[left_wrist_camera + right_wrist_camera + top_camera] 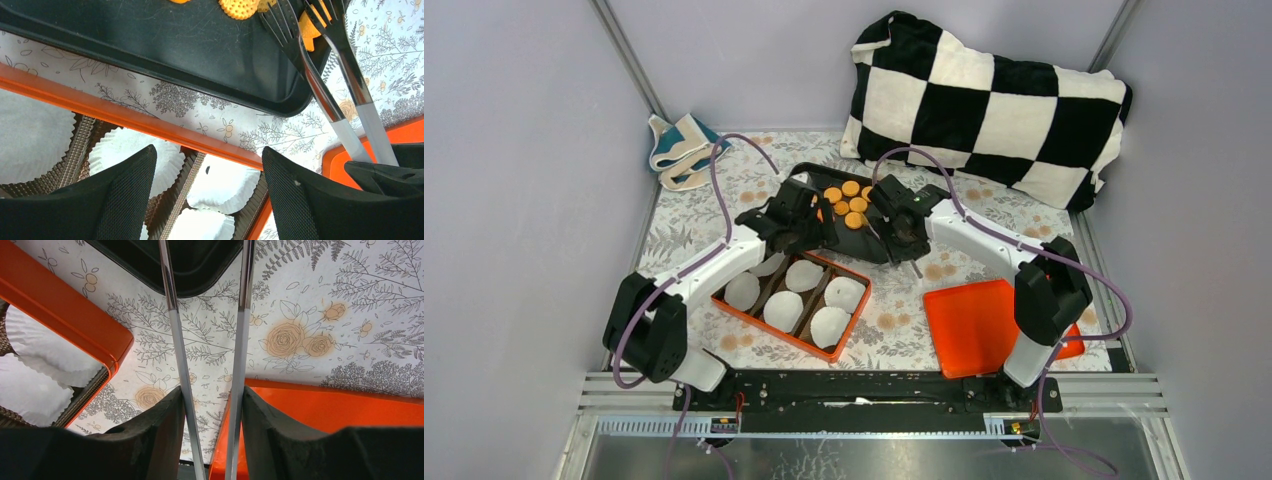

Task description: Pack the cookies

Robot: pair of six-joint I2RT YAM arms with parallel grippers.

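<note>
The tongs (176, 350) leave the right wrist view's top edge, tips unseen; cookies (239, 7) out of view.

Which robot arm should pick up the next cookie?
Right. The right gripper holds the tongs, tips at the cookies on the black tray. The left gripper is open and empty.

Orange-yellow cookies (849, 203) dot a black tray (864, 247). White paper liners (804, 275) fill an orange box (764, 325) near an orange lid (969, 325). The counter (904, 315) wears white cloth printed with grey foliage and pale orange roses. Silver tongs (178, 350) end in forked heads. Behind sits a black-and-white checked pillow (989, 100).
</note>
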